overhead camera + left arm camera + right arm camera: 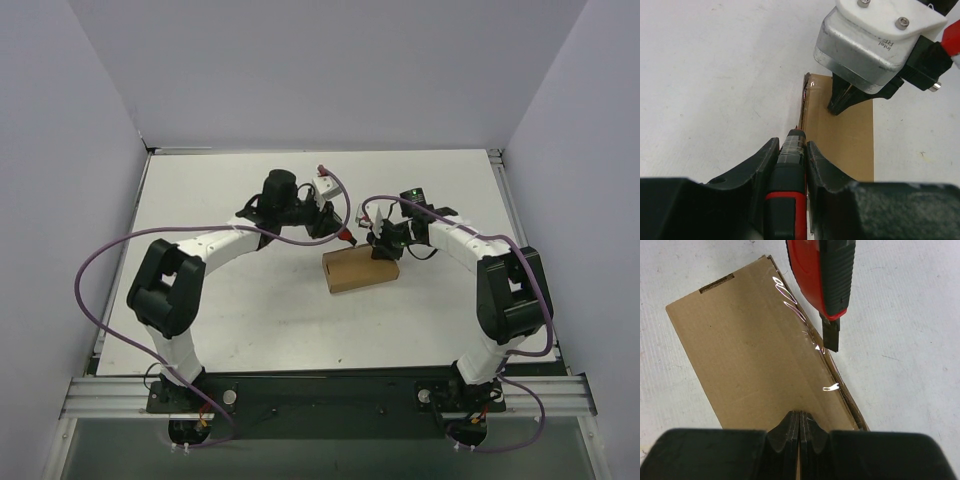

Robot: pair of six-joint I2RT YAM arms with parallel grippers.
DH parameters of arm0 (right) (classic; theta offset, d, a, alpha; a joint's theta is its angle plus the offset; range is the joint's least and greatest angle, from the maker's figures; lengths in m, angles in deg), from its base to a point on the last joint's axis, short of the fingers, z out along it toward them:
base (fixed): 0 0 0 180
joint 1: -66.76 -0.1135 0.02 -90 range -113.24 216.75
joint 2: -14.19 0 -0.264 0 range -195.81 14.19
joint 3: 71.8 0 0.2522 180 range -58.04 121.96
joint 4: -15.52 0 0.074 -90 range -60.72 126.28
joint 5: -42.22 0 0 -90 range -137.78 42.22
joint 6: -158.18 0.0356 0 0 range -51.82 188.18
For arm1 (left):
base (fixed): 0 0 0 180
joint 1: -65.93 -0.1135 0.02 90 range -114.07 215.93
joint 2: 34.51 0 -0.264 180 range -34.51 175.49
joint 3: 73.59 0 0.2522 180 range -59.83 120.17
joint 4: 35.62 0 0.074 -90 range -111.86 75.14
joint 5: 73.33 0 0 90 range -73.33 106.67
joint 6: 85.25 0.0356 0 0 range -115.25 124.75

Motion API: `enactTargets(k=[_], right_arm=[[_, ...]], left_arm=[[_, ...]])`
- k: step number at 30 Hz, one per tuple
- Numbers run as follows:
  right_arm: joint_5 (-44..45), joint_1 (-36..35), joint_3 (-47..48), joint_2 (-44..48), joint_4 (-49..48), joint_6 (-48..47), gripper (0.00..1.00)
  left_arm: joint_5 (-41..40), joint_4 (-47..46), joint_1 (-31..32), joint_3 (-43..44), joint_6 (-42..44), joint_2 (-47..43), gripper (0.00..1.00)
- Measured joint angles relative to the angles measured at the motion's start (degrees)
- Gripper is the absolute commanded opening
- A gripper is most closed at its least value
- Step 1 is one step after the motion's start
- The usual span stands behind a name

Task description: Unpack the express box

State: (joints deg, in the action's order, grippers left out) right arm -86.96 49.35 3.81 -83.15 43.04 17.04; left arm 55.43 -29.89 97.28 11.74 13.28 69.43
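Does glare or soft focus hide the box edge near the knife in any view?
Right wrist: white glare streaks run along the express box edge beside the utility knife, partly masking it. Left wrist: the left tool slightly soft, the box sharp, one small glint at its far corner. Top external: even light, no glare.

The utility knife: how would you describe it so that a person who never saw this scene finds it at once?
On the white table lies a flat brown express box. At the middle of its far long side, the left gripper holds the utility knife, blade at the box's taped edge. Its red body with a black grip sets it apart from the plain box and black gripper.
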Motion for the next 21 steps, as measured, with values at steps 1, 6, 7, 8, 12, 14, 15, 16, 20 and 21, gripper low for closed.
enactTargets(k=[1,6,7,8,12,14,15,16,20,21], right_arm=[[0.0,0.0,0.0,0.0,0.0,0.0,0.0],[0.1,-0.3,0.1,0.0,0.5,-0.6,0.0],[0.1,-0.3,0.1,0.0,0.6,-0.8,0.0],[0.1,-0.3,0.1,0.0,0.6,-0.8,0.0],[0.1,-0.4,0.1,0.0,0.7,-1.0,0.0],[0.1,-0.6,0.1,0.0,0.8,-1.1,0.0],[0.2,-0.6,0.1,0.0,0.8,-1.1,0.0],[0.2,-0.6,0.1,0.0,0.8,-1.1,0.0],[0.2,-0.6,0.1,-0.1,0.8,-1.3,0.0],[0.2,-0.6,0.1,-0.1,0.8,-1.3,0.0]], left_arm=[[0.0,-0.1,0.0,-0.2,0.2,-0.1,0.0],[0.0,-0.6,-0.1,-1.1,1.5,-0.7,0.0],[0.1,-0.6,-0.2,-1.3,1.5,-0.8,0.0],[0.1,-0.7,-0.2,-1.5,1.5,-1.0,0.0],[0.9,-0.6,-0.6,-1.8,0.8,-1.8,0.0],[1.2,-0.8,-0.8,-1.8,-0.6,-2.2,0.0],[1.3,-1.0,-0.8,-1.8,-1.2,-2.5,0.0],[1.3,-1.3,-0.8,-1.8,-1.9,-2.7,0.0],[1.3,-1.9,-0.7,-1.8,-2.6,-3.1,0.0],[1.3,-1.9,-0.6,-1.8,-2.6,-3.1,0.0]])
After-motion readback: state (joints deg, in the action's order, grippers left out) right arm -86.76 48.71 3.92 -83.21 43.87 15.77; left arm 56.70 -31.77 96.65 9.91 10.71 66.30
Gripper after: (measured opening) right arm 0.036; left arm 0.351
